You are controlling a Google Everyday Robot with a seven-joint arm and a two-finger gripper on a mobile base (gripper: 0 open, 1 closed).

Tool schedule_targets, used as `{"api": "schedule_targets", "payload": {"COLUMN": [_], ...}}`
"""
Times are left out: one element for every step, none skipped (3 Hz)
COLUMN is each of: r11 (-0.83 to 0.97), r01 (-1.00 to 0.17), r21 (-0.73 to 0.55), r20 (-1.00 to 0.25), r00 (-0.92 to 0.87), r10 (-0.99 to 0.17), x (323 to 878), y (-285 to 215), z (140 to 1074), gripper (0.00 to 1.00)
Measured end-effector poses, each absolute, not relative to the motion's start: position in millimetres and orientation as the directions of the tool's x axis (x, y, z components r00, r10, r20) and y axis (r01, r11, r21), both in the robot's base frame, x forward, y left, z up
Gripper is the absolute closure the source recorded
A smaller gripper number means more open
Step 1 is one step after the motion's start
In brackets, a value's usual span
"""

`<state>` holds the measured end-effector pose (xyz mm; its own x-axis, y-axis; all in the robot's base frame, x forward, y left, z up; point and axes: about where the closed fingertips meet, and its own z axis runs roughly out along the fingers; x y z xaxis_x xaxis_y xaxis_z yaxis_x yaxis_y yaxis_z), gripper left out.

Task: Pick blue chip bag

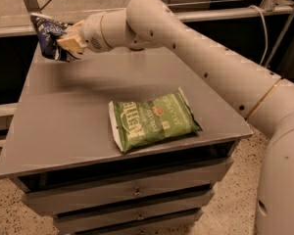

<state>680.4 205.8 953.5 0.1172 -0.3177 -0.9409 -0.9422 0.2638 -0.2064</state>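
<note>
The blue chip bag (47,35) is small, dark navy and crinkly, with pale ends. It hangs in the air above the far left corner of the grey cabinet top (78,116). My gripper (63,43) is at the end of the white arm reaching in from the right, and it is shut on the bag's right side. The bag stands roughly upright and clear of the surface.
A larger green Kettle chip bag (152,119) lies flat near the front right of the cabinet top. The cabinet has drawers (132,192) below. A rail (225,13) and a white cable (262,23) run behind. My arm (210,62) spans the back right.
</note>
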Motion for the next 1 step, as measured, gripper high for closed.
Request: {"api": "schedule_targets", "payload": {"r11": [0.249], "r01": [-0.937], "r21": [-0.247], "r20": [-0.929], "r00": [0.155], "r10": [-0.337], "x": [679.0], "y": [211.9], "z": [950.7], "gripper": [1.00]}}
